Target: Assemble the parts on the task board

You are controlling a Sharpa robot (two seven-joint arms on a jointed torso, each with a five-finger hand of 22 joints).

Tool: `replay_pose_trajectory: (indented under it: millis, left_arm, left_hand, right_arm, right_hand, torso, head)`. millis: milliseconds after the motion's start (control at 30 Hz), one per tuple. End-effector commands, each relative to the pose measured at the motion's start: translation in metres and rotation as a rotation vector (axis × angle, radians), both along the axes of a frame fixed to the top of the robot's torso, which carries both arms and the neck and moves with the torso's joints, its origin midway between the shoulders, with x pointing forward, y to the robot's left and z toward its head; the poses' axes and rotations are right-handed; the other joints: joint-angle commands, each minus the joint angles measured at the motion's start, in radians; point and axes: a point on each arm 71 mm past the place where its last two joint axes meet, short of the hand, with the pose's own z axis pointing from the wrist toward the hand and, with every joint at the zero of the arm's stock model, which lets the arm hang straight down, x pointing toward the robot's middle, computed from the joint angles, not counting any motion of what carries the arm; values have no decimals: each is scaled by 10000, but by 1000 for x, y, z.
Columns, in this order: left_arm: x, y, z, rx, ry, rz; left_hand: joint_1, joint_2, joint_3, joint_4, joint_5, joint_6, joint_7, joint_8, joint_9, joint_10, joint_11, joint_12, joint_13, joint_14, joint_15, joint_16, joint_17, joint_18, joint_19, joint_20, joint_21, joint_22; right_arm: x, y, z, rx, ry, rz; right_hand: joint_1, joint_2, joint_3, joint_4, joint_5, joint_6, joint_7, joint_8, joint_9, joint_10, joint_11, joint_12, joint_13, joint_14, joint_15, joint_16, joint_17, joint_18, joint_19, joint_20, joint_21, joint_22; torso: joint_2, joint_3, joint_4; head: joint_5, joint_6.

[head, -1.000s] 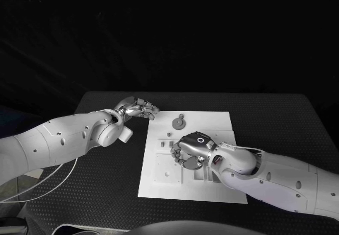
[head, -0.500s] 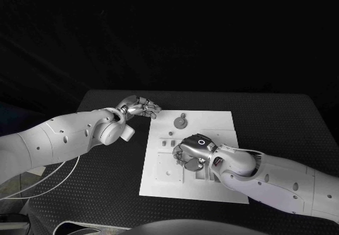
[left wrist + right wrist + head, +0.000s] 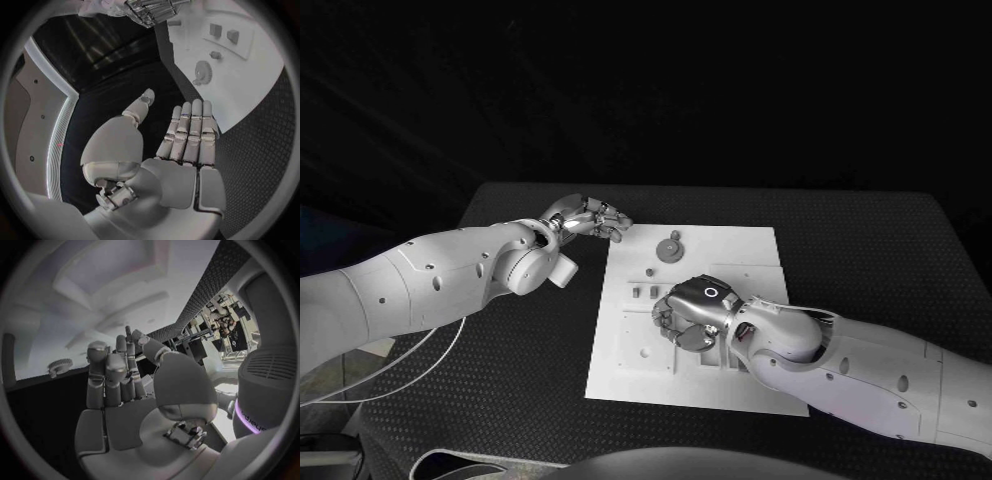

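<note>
Task board (image 3: 733, 390): flat white rectangular plate, matt, lying in the middle of the black table (image 3: 488, 370), whose top has a fine woven, dimpled texture. Shallow recesses and small square blocks show on the board's near half.

Parts: a grey toothed gear (image 3: 671, 248) with a small tab lies on the board's far end, well apart from both hands; small grey pegs (image 3: 648, 292) stand just left of the right hand.

Right hand (image 3: 692, 318): silver, segmented metal, palm down over the board's centre, hiding what lies beneath; cannot tell whether it grips anything.

Left hand (image 3: 584, 218): over bare table just beside the board's far left corner, fingers (image 3: 190, 131) straight and side by side, thumb apart, holding nothing.

Background beyond the table is dark.
</note>
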Motion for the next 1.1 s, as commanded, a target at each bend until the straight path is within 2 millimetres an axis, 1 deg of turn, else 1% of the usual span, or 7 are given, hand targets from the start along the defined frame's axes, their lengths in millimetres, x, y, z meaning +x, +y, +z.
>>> replay_pose_trajectory:
  millis: [33, 133, 567, 733, 867, 1000, 1100]
  left_arm:
    - [0, -3, 1, -131, 16, -137]
    - [0, -3, 1, -136, 20, -150]
    - [-1, -2, 1, -133, 23, -144]
    - [-1, -1, 1, -121, 31, -122]
    - [-1, -1, 1, -124, 37, -132]
    - [-1, -2, 1, -127, 37, -138]
    - [-1, -1, 1, -123, 37, -130]
  left_hand:
    - [4, 93, -61, 27, -31, -27, -25, 33, -10, -14, 20, 3, -16, 24, 51, -36, 13, 85, -12, 64, 50, -18]
    - [4, 95, -63, 27, -31, -28, -24, 33, -11, -14, 20, 3, -18, 25, 51, -40, 18, 85, -12, 64, 50, -21]
    - [6, 96, -69, 28, -31, -31, -20, 34, -13, -15, 22, 2, -27, 24, 52, -56, 35, 84, -13, 65, 50, -34]
    - [7, 97, -71, 27, -31, -31, -20, 36, -14, -13, 22, 3, -29, 23, 53, -62, 40, 83, -15, 65, 49, -38]
    - [9, 96, -74, 27, -31, -31, -20, 37, -14, -12, 22, 3, -32, 21, 54, -69, 46, 83, -17, 66, 48, -43]
    - [10, 96, -75, 27, -31, -31, -21, 37, -15, -11, 22, 4, -34, 20, 54, -73, 50, 82, -18, 66, 48, -46]
    - [11, 98, -76, 27, -31, -31, -21, 38, -15, -10, 21, 4, -35, 20, 54, -76, 53, 82, -18, 67, 48, -48]
  right_arm:
    - [-2, 2, -3, -127, 30, 193]
    - [-1, 2, -4, -223, 53, 159]
    - [2, -3, -11, -645, 100, 60]
    - [3, -4, -13, -691, 116, 38]
    - [2, -3, -13, -744, 167, 81]
    - [1, -2, -15, -809, 276, 140]
    - [0, -2, -17, -849, 414, 206]
  right_hand:
    - [51, -28, 15, 34, 67, 52, 14, 40, 13, 935, -259, -56, 13, -194, -134, 22, 18, 682, 4, -78, 22, 177]
    - [50, -27, 16, 33, 67, 50, 14, 39, 15, 935, -258, -60, 16, -195, -134, 21, 20, 682, 2, -79, 22, 176]
    - [46, -21, 16, 33, 67, 45, 16, 36, 22, 933, -257, -72, 24, -197, -133, 16, 27, 682, -3, -82, 18, 175]
    - [45, -20, 16, 32, 67, 42, 16, 34, 24, 933, -257, -76, 27, -198, -132, 14, 29, 682, -5, -83, 16, 174]
    - [44, -19, 15, 32, 67, 41, 17, 34, 27, 932, -256, -80, 30, -199, -132, 12, 31, 682, -6, -84, 14, 173]
    - [41, -19, 14, 33, 67, 39, 17, 33, 29, 932, -255, -83, 32, -200, -131, 10, 32, 682, -8, -84, 13, 173]
    - [38, -19, 13, 33, 67, 38, 18, 32, 30, 931, -255, -85, 33, -201, -131, 8, 33, 682, -9, -83, 12, 172]
  torso:
    - [3, 3, -4]
    - [1, 8, 0]
    - [3, 7, 1]
    - [3, -1, 14]
    - [0, -8, 1]
    - [3, -15, 2]
    - [2, -5, 2]
  head:
    - [9, -12]
    - [21, -20]
    - [27, -53]
    - [23, -63]
    - [36, -69]
    - [36, -76]
    - [37, -92]
